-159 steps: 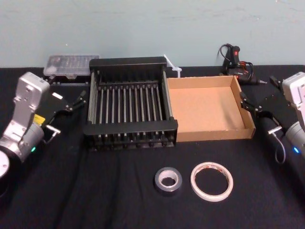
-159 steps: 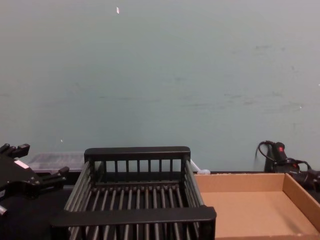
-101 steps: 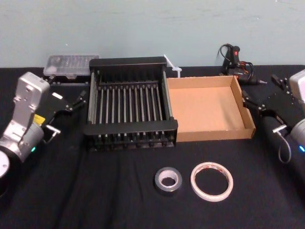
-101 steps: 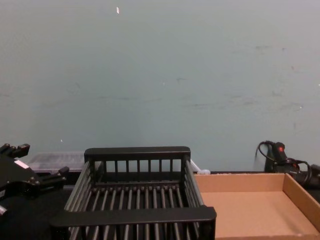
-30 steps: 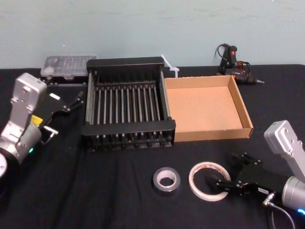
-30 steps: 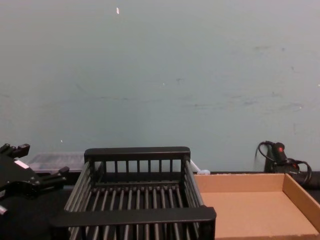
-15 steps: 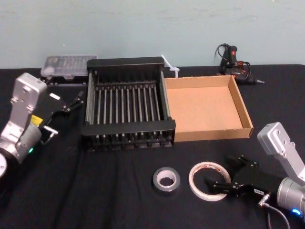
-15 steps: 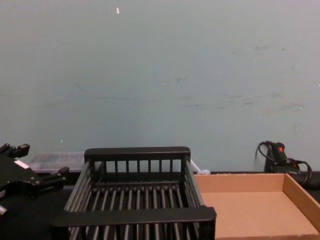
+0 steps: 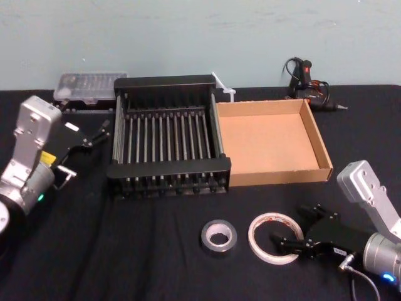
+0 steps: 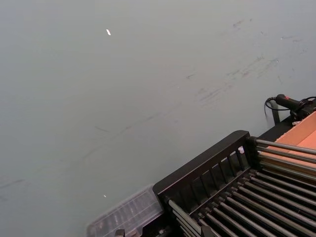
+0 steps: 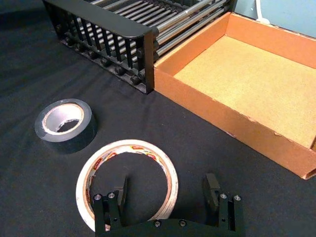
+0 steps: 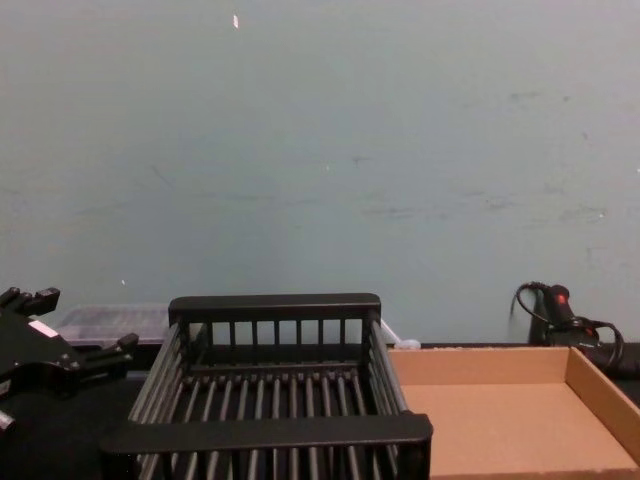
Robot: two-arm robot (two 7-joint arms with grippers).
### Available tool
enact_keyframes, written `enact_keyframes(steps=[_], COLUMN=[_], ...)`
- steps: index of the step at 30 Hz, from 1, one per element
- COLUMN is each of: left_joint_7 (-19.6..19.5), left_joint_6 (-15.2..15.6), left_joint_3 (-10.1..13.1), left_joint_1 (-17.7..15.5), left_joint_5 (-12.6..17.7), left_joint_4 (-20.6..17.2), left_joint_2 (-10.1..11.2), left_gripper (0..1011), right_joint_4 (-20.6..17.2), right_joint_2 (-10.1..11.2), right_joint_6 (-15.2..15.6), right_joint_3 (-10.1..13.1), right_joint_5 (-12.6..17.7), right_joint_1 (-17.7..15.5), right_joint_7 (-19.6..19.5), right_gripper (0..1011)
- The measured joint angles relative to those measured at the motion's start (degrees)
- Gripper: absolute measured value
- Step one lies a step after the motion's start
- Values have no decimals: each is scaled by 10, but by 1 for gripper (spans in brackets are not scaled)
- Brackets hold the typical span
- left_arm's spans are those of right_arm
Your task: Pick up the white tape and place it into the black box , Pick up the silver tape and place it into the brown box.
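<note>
Nearest the robot, the right claw (image 9: 288, 224) sits low over the black table (image 9: 144, 263), spread wide. It reaches the white tape (image 9: 255, 244) from the tape's 4 o'clock. In the right wrist view one finger seems to stand inside the ring and the other outside, straddling the rim. I cannot tell whether either finger touches it. The tape lies flat on the table, not yet gripped.

The silver tape (image 9: 205, 235) lies flat at the white roll's 9 o'clock, near but apart.

Farther out, the brown box (image 9: 269, 141) is at the white roll's 12 o'clock and the black box (image 9: 169, 168) at about 11 o'clock. The two boxes touch side by side. The left claw (image 9: 100, 133) hangs spread at the black box's 9 o'clock, idle.

As I judge it, the grip is the weak point. The rim is thin and low, so a pinch set too high could skid off or tip the ring. A pinch set too low could drag on the cloth. A sideways shove towards 9 o'clock might knock the silver roll. The brown box also lies closest, so a short carry could drop the white roll into the wrong box or onto the black box's front rim.
</note>
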Motion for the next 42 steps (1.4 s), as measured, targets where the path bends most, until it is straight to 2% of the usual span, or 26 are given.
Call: enact_keyframes(steps=[38,42], left_joint_7=[0,0], left_joint_6=[0,0], left_joint_3=[0,0], left_joint_1=[0,0], left_joint_5=[0,0], left_joint_4=[0,0], left_joint_2=[0,0], left_gripper=[1001,1001], right_joint_4=[3,3], right_joint_2=[-3,-3], right_joint_6=[4,4], right_joint_3=[1,1], right_joint_5=[-3,-3], right_joint_1=[2,2], right_joint_7=[1,1], right_gripper=[1002,930])
